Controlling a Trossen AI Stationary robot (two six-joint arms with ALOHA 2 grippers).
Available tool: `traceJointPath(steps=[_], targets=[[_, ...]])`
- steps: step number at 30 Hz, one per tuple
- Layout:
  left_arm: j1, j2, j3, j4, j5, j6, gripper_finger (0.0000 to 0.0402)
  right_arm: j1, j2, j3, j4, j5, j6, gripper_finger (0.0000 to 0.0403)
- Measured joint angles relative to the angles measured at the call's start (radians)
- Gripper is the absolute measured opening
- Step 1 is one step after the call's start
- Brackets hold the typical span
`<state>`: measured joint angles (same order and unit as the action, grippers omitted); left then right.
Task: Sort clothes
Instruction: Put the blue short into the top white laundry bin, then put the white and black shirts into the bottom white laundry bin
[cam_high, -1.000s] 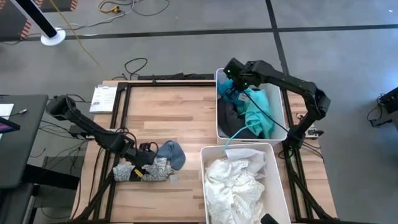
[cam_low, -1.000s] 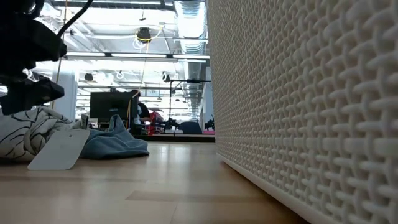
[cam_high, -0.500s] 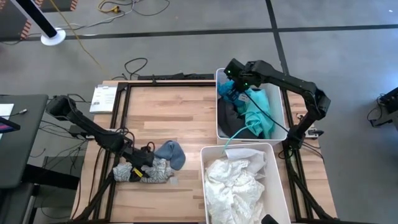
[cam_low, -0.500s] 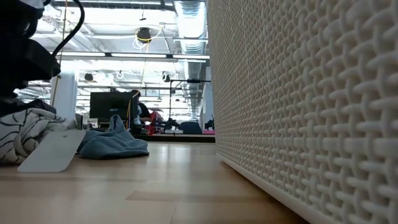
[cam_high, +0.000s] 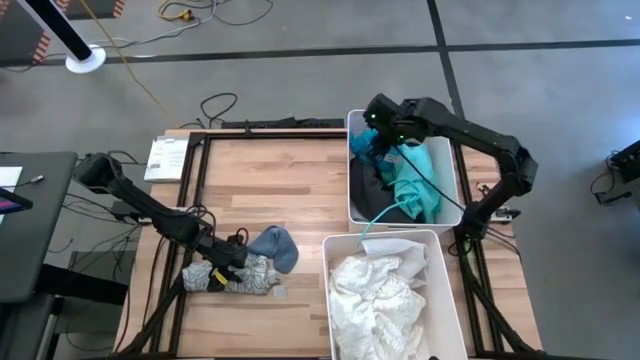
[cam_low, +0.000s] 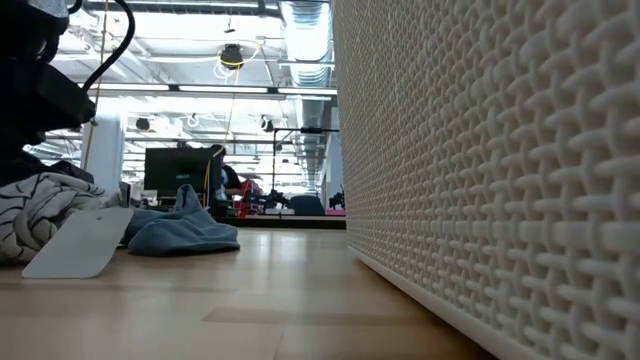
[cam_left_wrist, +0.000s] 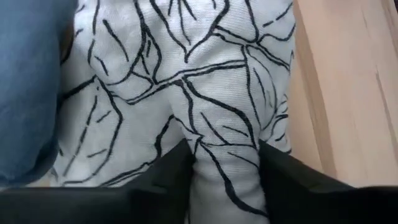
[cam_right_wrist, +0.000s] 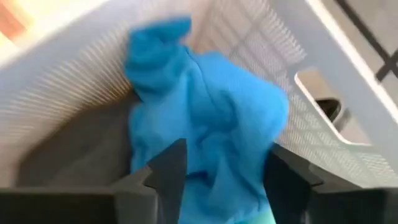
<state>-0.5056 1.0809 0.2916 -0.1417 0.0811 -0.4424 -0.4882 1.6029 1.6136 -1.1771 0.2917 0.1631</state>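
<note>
The left gripper is pinching a fold of the white leaf-print fabric garment on the wooden table, while the right gripper, fingers spread, is hovering over a bright blue garment in the far white woven bin. A shallow pinch could slip on lifting.

The left gripper sits on the leaf-print garment at the table's near left; the grey-blue garment lies just behind it. The right gripper hangs over the far bin, its fingers either side of a garment; the near bin lies in front.
</note>
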Motion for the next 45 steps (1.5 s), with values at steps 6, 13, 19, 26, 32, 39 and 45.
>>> traceJointPath(steps=[6,13,19,26,32,39,45], targets=[[0.000,0.000,0.000,0.005,0.001,0.048,0.0047,0.056,-0.101,0.028,0.067,0.000,0.013,0.0224],[0.000,0.003,0.034,0.012,-0.002,0.124,0.0042,0.178,-0.218,0.028,0.179,0.000,0.012,0.0222],[0.000,0.003,0.124,0.019,-0.018,0.232,0.0042,0.337,-0.261,0.028,0.211,-0.003,0.012,0.0221],[0.000,0.001,0.248,0.014,-0.060,0.365,0.0042,0.548,-0.237,0.028,0.218,-0.004,0.042,0.0221],[0.000,0.001,0.354,-0.090,-0.157,0.461,0.0042,0.690,-0.167,0.028,0.216,0.054,0.075,0.0221],[0.000,-0.027,0.429,-0.185,-0.284,0.513,0.0042,0.789,-0.066,0.028,0.258,0.079,0.075,0.0221],[0.000,-0.106,0.450,-0.199,-0.399,0.543,0.0042,0.830,0.001,0.028,0.299,0.104,0.068,0.0221]])
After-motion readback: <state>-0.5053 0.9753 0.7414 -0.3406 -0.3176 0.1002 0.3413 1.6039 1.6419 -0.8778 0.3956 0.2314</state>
